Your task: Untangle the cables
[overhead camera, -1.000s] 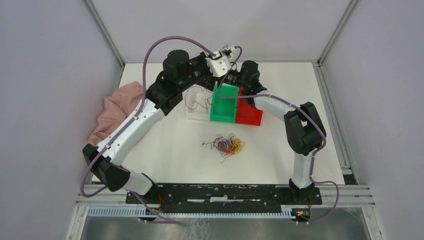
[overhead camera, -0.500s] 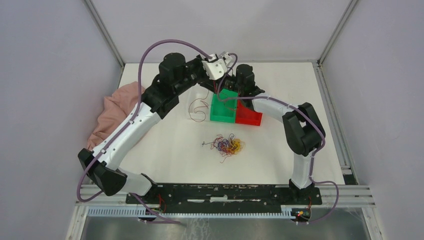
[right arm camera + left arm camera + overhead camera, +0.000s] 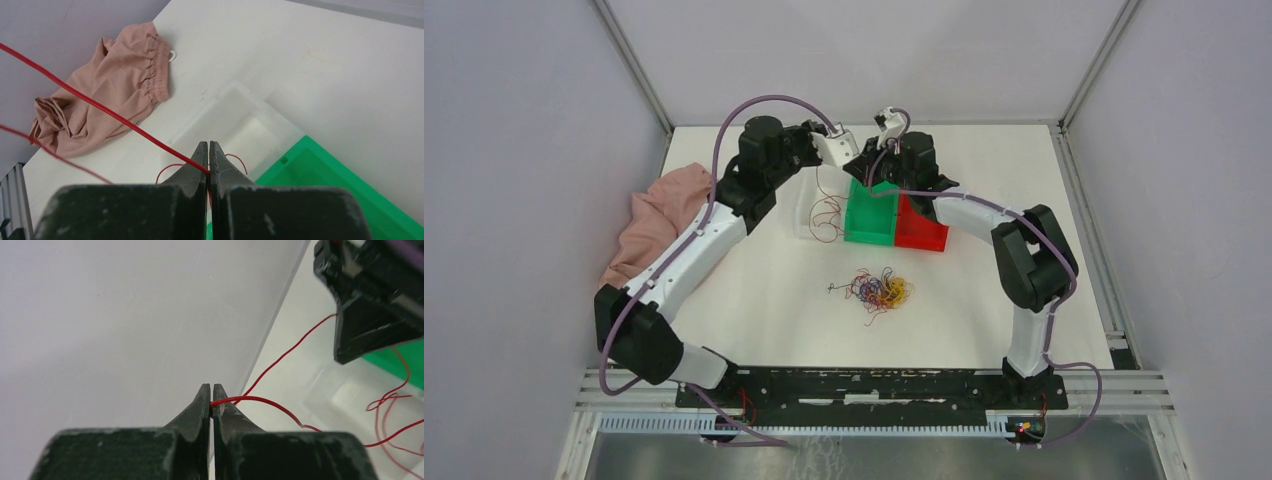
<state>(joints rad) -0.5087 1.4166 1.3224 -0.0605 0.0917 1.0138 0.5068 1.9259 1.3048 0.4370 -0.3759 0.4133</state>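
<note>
Two pincers: left pincer (image 3: 210,390) and right pincer (image 3: 208,147) are each pinched tight on the same red wire (image 3: 280,360), tips together w/ only the strand between.
Change: vs a sec ago the pincers have drawn apart and the left arm has swung left. The wire now spans the gap btwn them, above the clear tray (image 3: 804,228) and green bin (image 3: 869,215).
Meaning: I judge one strand is free of the tangle and being pulled straight, prob for dropping into a bin.
Clump (image 3: 879,290): sits in the middle of the bench (image 3: 754,300), well apart from both pincers, unmoved. Most of the job is left, I reckon.
Wire: thin, thread-like, glossy red. The slack part curls in loops over the tray.
Clump look: curly purple, yellow-orange and dark red strands, loose ends poking out.
Bins: hard plastic, boxy; the tray is see-through.
Cloth (image 3: 659,220): soft, pink, crumpled, at the bench's left edge.
Bench top: flat, matte white.
</note>
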